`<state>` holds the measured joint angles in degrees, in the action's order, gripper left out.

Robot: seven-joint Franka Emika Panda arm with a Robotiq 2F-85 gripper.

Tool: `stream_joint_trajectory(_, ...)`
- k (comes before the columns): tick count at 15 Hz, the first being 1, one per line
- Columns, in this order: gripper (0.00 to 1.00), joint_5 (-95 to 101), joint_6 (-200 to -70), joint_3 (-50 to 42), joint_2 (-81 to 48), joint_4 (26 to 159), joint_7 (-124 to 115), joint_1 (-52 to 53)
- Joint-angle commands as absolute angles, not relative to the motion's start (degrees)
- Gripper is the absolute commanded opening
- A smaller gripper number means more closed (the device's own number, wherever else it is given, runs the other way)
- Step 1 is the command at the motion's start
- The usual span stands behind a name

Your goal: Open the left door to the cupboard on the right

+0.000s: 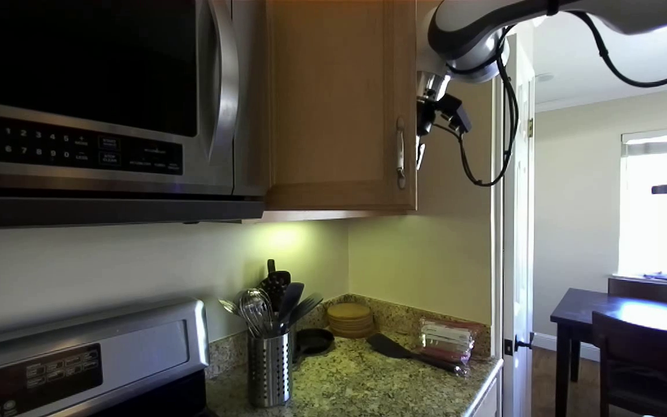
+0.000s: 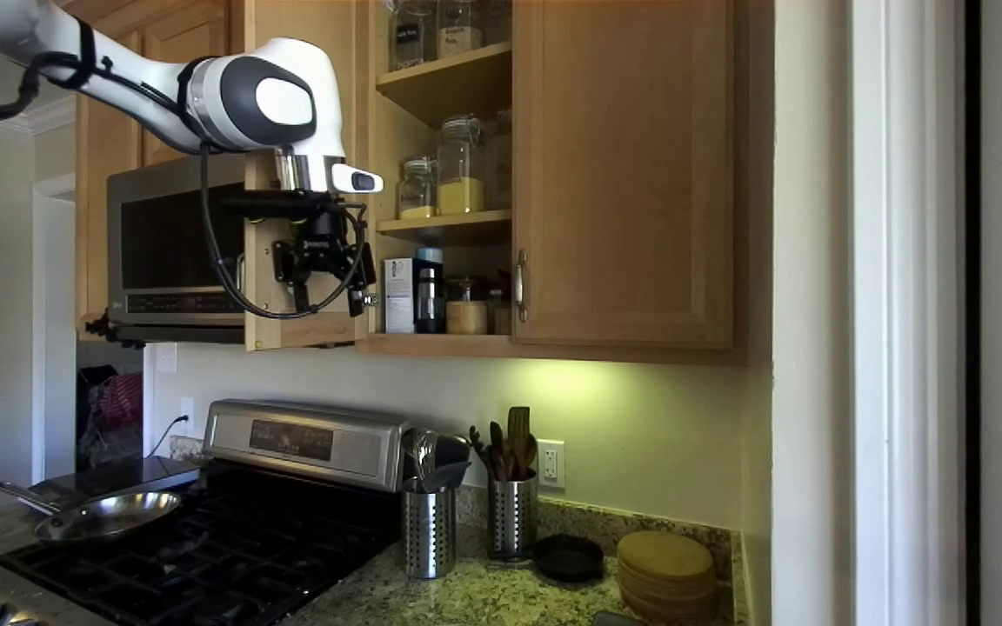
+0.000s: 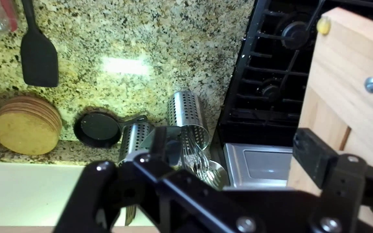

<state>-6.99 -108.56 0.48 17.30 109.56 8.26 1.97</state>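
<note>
The left door point(image 1: 330, 98) of the cupboard point(image 2: 431, 345) stands open, swung out to the near side, its outer face turned toward the microwave point(image 2: 170, 243) on the left and its metal handle point(image 1: 400, 153) low on its near edge. The hand point(image 2: 328, 303) hangs to the right of this door, on its inner side and by its lower part, pointing down; in an exterior view, under the arm point(image 1: 452, 40), the door hides much of it. Its fingers point(image 3: 314, 157) are spread wide apart. In the wrist view the finger on the door's side overlaps the wood, but whether the two touch cannot be told. The right door point(image 2: 631, 191) is closed, with its bar handle point(image 2: 520, 285) at the lower left edge. In the cupboard's uncovered left half, jars point(image 2: 459, 39) stand at the top, a tall jar point(image 2: 462, 191) with yellow contents stands beside a shorter jar point(image 2: 417, 196) in the middle, and a white box point(image 2: 397, 296) is at the left below. Under the cupboard, right of the stove point(image 2: 230, 435), the speckled table point(image 2: 484, 600) carries a steel holder point(image 2: 429, 535) with a whisk point(image 1: 255, 315) and, farther and to the right, a second holder point(image 2: 512, 513) full of wooden utensils point(image 2: 518, 435). Right of these come a black skillet point(image 2: 569, 558) and a stack of discs point(image 2: 666, 578). A black spatula point(image 1: 390, 346) lies nearer than the discs, just beside a clear packet point(image 1: 446, 339). At the stove's left side is a shiny pan point(image 2: 110, 517).
</note>
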Motion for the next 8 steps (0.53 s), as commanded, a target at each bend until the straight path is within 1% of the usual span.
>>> stream_joint_trajectory(1,1.00,-9.23,-107.79,0.82,20.04,110.31,12.49,4.56)
stream_joint_trajectory(8,1.00,-11.09,-107.96,1.27,19.81,110.02,14.80,6.43)
